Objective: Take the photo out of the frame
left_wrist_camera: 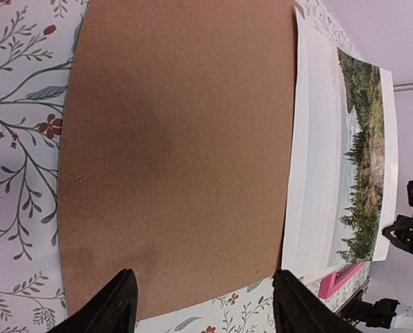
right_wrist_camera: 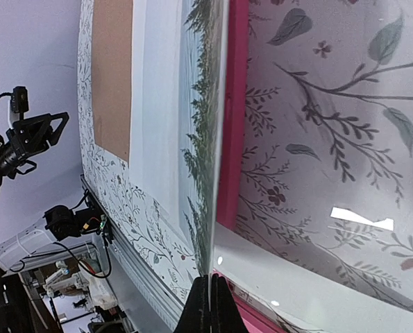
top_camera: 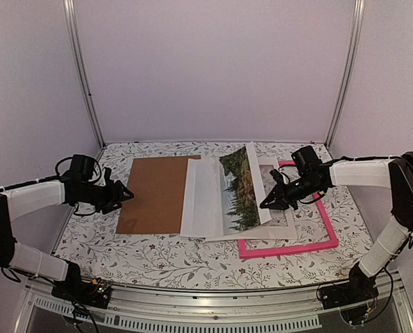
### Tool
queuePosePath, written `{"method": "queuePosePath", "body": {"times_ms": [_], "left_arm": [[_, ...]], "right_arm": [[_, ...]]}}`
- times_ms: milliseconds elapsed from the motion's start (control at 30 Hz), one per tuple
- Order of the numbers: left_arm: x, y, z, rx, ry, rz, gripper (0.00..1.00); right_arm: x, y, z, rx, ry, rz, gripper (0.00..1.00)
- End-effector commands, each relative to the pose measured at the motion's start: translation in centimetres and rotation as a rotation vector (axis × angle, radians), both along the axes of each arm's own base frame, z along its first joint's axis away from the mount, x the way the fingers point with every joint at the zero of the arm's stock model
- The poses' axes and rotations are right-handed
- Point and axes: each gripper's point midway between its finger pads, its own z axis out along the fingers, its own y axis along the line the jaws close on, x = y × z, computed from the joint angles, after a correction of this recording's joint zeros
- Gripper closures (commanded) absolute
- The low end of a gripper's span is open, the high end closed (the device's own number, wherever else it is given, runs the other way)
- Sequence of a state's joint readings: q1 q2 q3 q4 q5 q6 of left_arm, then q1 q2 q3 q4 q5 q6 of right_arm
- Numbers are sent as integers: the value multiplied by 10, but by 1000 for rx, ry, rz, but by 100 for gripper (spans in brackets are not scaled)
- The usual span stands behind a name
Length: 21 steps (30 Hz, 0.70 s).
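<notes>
Beside the backing board (top_camera: 157, 194) (brown) left pincer (top_camera: 126, 193) gapes — right pincer (top_camera: 265, 204) pinches photo (top_camera: 237, 187).

We're getting soft, even light, shadows faint; one white glare patch on the glass (right_wrist_camera: 310, 159) (right wrist view), and the left fingers (left_wrist_camera: 116, 309) look sharp.

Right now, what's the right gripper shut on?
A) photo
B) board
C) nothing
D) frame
A: the right gripper is clamped on the raised right edge of the photo, while the frame and the board lie flat.
</notes>
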<state>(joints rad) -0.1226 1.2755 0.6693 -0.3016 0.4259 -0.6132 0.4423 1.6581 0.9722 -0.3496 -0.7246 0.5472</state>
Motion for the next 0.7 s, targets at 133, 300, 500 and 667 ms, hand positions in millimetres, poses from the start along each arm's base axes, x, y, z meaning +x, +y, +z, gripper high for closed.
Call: {"method": "queuePosePath", "body": {"times_ms": [133, 300, 500, 667], "left_arm": [[6, -13, 7, -16, -18, -40, 31], [6, -17, 8, -16, -20, -50, 32], [5, -19, 5, -12, -10, -55, 32], [4, -19, 2, -7, -4, -56, 32]], "right_arm": [[-15, -55, -1, -109, -32, -9, 100], [-14, -68, -10, -198, -53, 16, 100], [-13, -81, -16, -255, -55, 9, 100], [-11, -89, -18, -286, -53, -10, 100]]}}
